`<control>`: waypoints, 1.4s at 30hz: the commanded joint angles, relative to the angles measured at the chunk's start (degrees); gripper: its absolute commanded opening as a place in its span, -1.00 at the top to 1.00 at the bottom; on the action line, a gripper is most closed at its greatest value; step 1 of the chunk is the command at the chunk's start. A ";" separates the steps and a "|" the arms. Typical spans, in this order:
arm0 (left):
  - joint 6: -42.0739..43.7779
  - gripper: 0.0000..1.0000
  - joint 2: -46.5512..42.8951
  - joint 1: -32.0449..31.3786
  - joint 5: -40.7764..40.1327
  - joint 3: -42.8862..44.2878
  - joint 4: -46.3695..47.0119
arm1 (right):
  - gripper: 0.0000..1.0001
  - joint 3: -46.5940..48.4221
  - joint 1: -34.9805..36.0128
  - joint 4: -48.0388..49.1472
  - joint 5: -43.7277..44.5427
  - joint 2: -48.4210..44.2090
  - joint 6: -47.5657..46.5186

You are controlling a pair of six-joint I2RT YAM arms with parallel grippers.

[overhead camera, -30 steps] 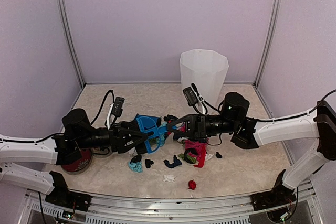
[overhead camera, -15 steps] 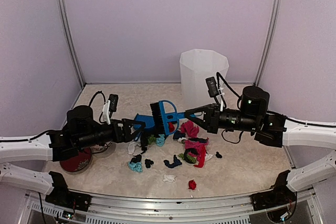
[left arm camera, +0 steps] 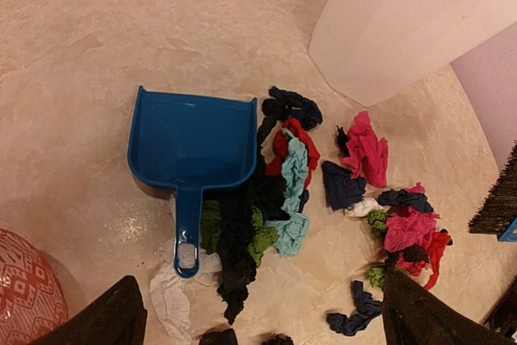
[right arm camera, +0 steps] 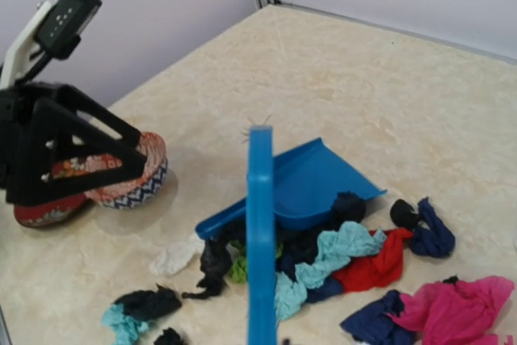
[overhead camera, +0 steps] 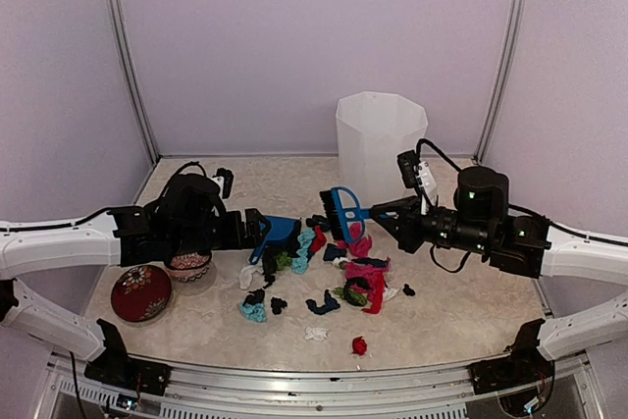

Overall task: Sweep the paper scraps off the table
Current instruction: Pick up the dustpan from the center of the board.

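Brush point(overhead camera: 341, 208) in right gripper point(overhead camera: 379, 211): broadside overhead, edge-on from right wrist

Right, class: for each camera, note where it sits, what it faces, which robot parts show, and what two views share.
Top external: above, behind, facing the table; left arm, right arm show.
Left wrist: looks down on the dustpan; own fingers at bottom corners.
Right wrist: looks along its held brush; left gripper shows.
Both wrist views share dustpan and paper scraps.
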 commanded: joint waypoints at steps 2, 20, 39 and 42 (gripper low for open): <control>1.26 -0.97 2.84 0.81 -4.71 5.42 -9.03 | 1.00 1.75 -0.51 -0.76 -0.90 1.66 -1.12; 8.31 -0.89 20.72 7.23 1.44 16.43 -13.84 | 1.00 -1.37 -0.53 -2.97 -2.20 -1.50 1.10; 11.53 -0.57 31.12 9.22 3.38 19.71 -14.14 | 1.00 -2.12 -0.52 -3.48 -1.83 -2.10 1.56; 11.83 -0.52 32.40 9.48 3.80 20.35 -13.84 | 1.00 -2.05 -0.52 -3.54 -1.69 -2.03 1.48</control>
